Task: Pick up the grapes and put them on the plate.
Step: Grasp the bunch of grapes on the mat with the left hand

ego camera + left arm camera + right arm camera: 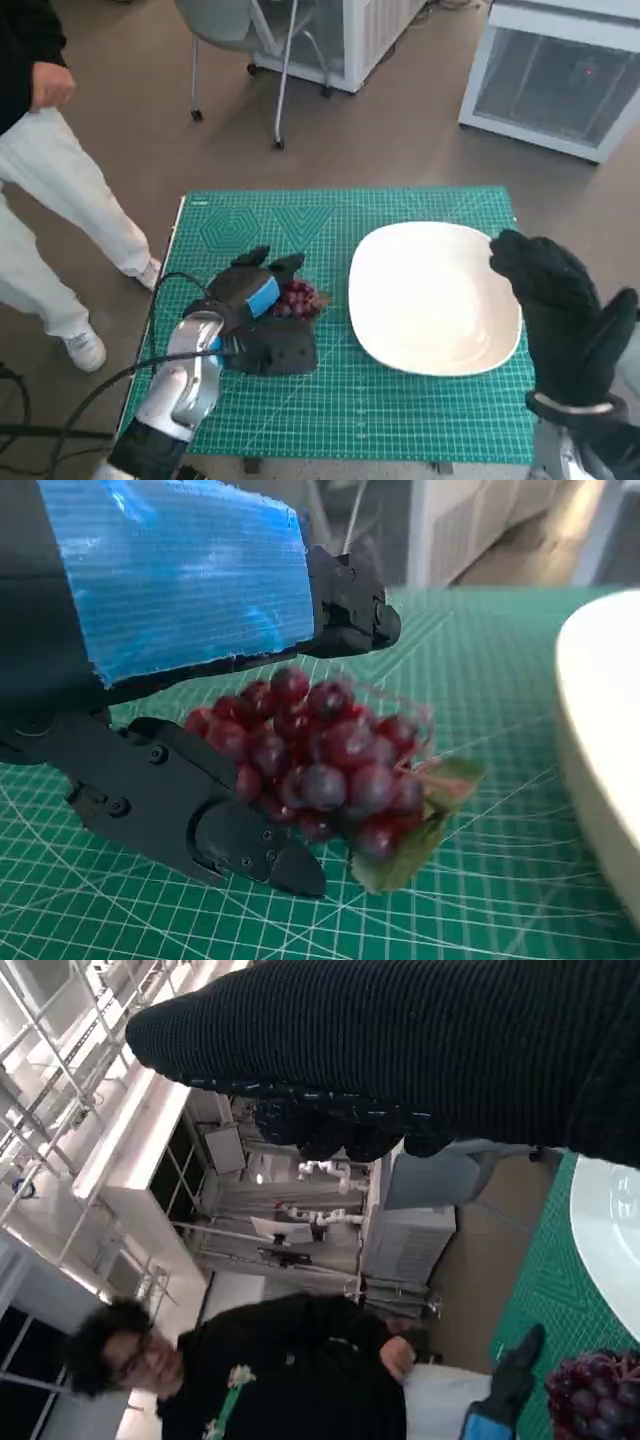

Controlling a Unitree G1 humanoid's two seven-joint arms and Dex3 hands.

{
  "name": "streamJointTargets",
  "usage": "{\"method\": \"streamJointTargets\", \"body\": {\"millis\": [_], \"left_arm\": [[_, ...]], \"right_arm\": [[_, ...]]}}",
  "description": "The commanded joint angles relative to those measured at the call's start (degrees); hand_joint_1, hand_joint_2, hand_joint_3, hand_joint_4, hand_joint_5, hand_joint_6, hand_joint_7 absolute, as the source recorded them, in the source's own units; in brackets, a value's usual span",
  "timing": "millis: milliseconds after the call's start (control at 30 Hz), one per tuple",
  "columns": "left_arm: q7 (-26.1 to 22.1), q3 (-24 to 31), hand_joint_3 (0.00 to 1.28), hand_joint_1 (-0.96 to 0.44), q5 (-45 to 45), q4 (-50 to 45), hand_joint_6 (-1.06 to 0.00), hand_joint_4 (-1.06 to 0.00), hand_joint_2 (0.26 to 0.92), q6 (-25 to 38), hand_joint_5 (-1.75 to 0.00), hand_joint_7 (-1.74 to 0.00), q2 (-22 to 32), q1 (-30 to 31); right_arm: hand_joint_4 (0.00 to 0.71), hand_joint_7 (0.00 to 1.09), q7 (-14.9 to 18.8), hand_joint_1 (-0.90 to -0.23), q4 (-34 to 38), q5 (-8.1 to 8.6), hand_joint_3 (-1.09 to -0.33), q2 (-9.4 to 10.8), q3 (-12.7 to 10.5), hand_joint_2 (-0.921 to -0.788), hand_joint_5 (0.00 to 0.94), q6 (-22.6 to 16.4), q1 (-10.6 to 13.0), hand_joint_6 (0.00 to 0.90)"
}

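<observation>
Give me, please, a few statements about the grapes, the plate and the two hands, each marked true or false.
1. The grapes lie on the plate. False: they lie on the green mat, beside the plate.
2. The left hand has its fingers on either side of the grapes. True.
3. The right hand holds the grapes. False: it is raised by the plate's edge and holds nothing.
4. The plate has nothing on it. True.

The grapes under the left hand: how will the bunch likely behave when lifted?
The grapes form one tight cluster, so they will probably lift together rather than roll apart. Their glossy, rounded skins look slippery against the left hand's hard black fingers. The leaf at the end looks thin and will likely flop.
</observation>
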Motion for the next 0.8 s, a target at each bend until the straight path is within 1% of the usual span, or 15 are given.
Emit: {"method": "streamJointTargets", "body": {"millis": [33,233,433,800], "left_arm": [[1.0,-1.3,0.0,-0.26,-0.7,4.2,-0.27,-0.11,0.726,0.3,0.0,0.0,-0.8,-2.9],[2.1,-2.7,0.0,-0.27,-1.1,8.0,-0.27,-0.12,0.729,0.5,0.0,0.0,-1.4,-4.5],[3.2,-3.8,0.0,-0.27,-1.3,11.3,-0.28,-0.13,0.731,0.0,-0.01,0.0,-1.6,-5.9],[3.7,-4.9,0.0,-0.28,-1.8,14.4,-0.28,-0.14,0.74,0.3,0.0,0.0,-1.7,-7.5]], "right_arm": [[0.515,0.86,-0.6,-0.319,-0.3,0.16,-0.568,-0.1,-0.1,-0.921,0.507,1.3,1.5,0.277],[0.515,0.87,-0.5,-0.318,-0.6,0.25,-0.568,-0.1,-0.1,-0.921,0.507,1.5,1.8,0.277],[0.518,0.87,-0.1,-0.318,-0.7,0.81,-0.567,-0.1,-0.2,-0.921,0.51,1.8,1.8,0.273],[0.517,0.87,-0.3,-0.318,-1.0,0.61,-0.567,-0.2,-0.1,-0.921,0.513,2.0,2.0,0.269]]}}
